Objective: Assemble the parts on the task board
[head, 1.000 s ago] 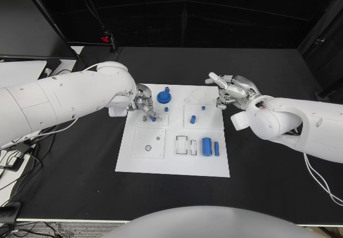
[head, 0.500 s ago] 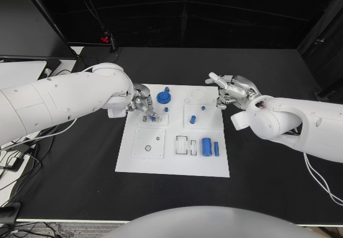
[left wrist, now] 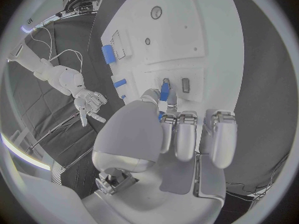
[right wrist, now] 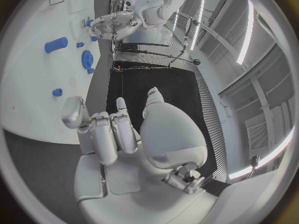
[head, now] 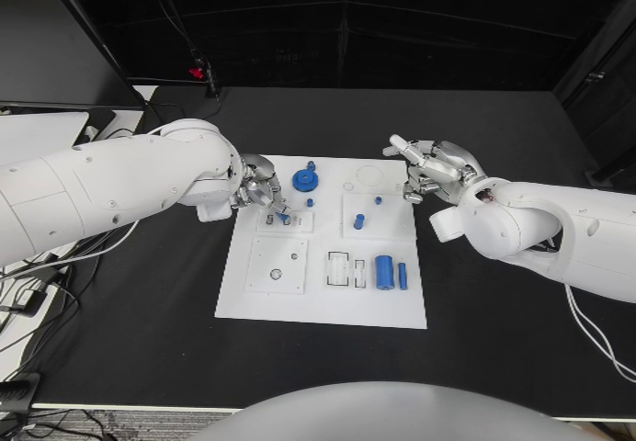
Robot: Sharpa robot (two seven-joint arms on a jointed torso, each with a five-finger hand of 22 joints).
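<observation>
I see the task board, a white plate, lying flat in the middle of the black tabletop, between the two arms. The left robot hand sits over the board's upper left area and pinches a small blue peg between thumb and fingertips; in the left wrist view the peg stands over a small raised panel with two narrow slots, but I cannot tell whether it is touching the panel. Just beside that hand, a blue gear stands on the board near its far edge, with a small blue stud below it. Nearer the board's centre I note a short blue pin and a small blue button. In the lower right area a thick blue cylinder lies beside a thinner blue rod. The right robot hand hovers off the board's far right corner, well apart from the parts, with its fingers partly curled and separated, holding nothing.
</observation>
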